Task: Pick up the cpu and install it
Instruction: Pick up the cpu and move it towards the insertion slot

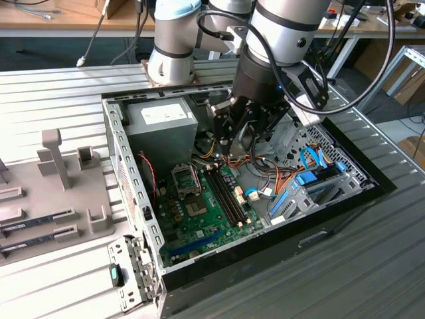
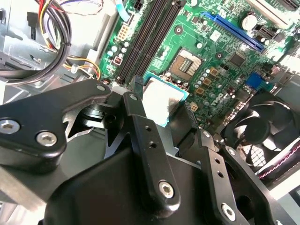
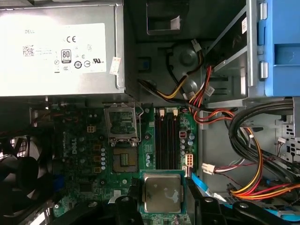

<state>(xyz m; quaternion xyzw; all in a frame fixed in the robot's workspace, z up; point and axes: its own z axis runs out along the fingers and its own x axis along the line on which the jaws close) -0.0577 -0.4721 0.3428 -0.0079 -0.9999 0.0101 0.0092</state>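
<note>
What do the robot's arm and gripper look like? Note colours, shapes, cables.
The arm has silver-grey cylindrical segments with pale blue joint caps and black cables looping alongside. The gripper is black, built from angular linked plates fastened with silver hex bolts.

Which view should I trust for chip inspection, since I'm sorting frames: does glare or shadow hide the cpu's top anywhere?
Second wrist view: glare bleaches the top of the cpu, clamped in the gripper, to near white. First wrist view: it is evenly lit, grey with mottled reflections, while the fan lies in deep shadow. Exterior view: soft, even light.
</note>
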